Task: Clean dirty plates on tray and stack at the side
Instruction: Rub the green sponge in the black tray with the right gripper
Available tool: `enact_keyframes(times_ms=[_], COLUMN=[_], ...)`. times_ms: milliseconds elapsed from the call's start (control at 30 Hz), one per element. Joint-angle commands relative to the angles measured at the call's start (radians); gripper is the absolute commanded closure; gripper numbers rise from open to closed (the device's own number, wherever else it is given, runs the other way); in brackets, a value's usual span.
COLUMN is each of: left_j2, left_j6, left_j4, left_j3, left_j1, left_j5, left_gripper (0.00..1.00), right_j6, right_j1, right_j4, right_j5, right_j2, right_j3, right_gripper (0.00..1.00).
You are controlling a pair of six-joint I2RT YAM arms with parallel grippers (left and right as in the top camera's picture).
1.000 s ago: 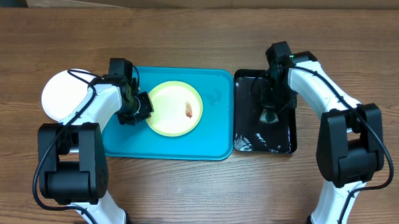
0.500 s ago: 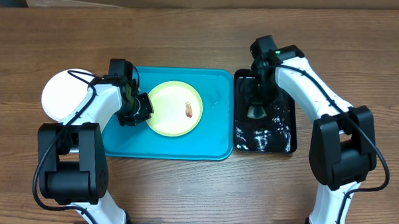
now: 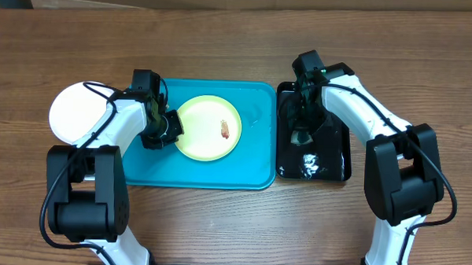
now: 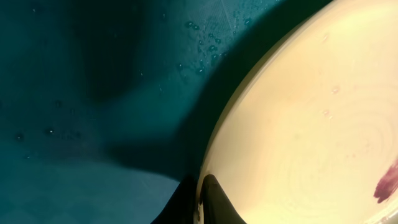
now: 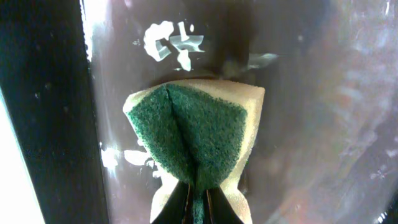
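Over the last second the right pincer (image 3: 301, 128), clamped on the green-and-cream sponge (image 5: 193, 140), shifts from the middle of the black tray (image 3: 333, 163) to its left side, nearer the turquoise tray (image 3: 250, 171). The sponge hangs just over the wet black surface, so it is probably wetted and headed for the plate; no wiping has begun. The left pincer (image 3: 167, 128) stays in place and is just closing on the left rim of the yellow-green plate (image 3: 204, 131), which lies flat in the turquoise tray with its red-brown smear (image 3: 224, 130) intact. Count: two plates in view, the yellow-green one plus a white plate (image 3: 71, 115) on the counter (image 3: 217, 226) left of the tray; no blue plate visible, and whether one lies under the white cannot be told; two trays; one sponge
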Motion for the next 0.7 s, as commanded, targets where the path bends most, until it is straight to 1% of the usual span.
enact_keyframes(times_ms=[0,100,233,267,300,333,367,400,433,500,533,667], left_j2=[-0.019,-0.019,-0.019,-0.019,-0.019,-0.019,-0.019,-0.019,-0.019,-0.019,-0.019,-0.019], left_j6=[0.020,0.020,0.019,0.019,0.020,0.020,0.020,0.020,0.020,0.019,0.019,0.019], left_j4=[0.003,-0.005,-0.003,0.008,0.020,0.034,0.050,0.060,0.068,0.068,0.065,0.022], left_j3=[-0.009,-0.009,-0.009,-0.009,-0.009,-0.009,-0.009,-0.009,-0.009,-0.009,-0.009,-0.009], left_j1=[-0.002,-0.002,-0.002,-0.002,-0.002,0.000,0.000,0.000,0.000,-0.001,-0.002,-0.004], left_j5=[-0.006,-0.005,0.002,0.002,-0.003,-0.010,-0.010,-0.010,-0.009,-0.002,0.003,0.010], left_gripper=[0.96,0.96,0.96,0.94,0.81,0.73,0.72,0.72,0.76,0.94,0.96,0.96], right_j6=[0.003,0.003,0.004,0.004,0.003,0.003,0.004,0.004,0.004,0.004,0.005,0.032], right_j1=[0.005,0.005,0.005,0.005,0.005,0.005,0.005,0.005,0.005,0.005,0.005,0.007], right_j4=[-0.034,-0.084,-0.123,-0.132,-0.139,-0.141,-0.141,-0.137,-0.134,-0.131,-0.131,-0.129], right_j5=[0.014,0.037,0.066,0.066,0.066,0.066,0.066,0.066,0.066,0.065,0.064,0.059], right_j2=[-0.042,-0.071,-0.097,-0.098,-0.097,-0.097,-0.097,-0.097,-0.097,-0.097,-0.097,-0.095], right_j3=[0.082,0.121,0.124,0.124,0.124,0.123,0.122,0.122,0.122,0.122,0.120,0.097], right_gripper=[0.96,0.97,0.96,0.96,0.96,0.96,0.96,0.96,0.96,0.96,0.96,0.96])
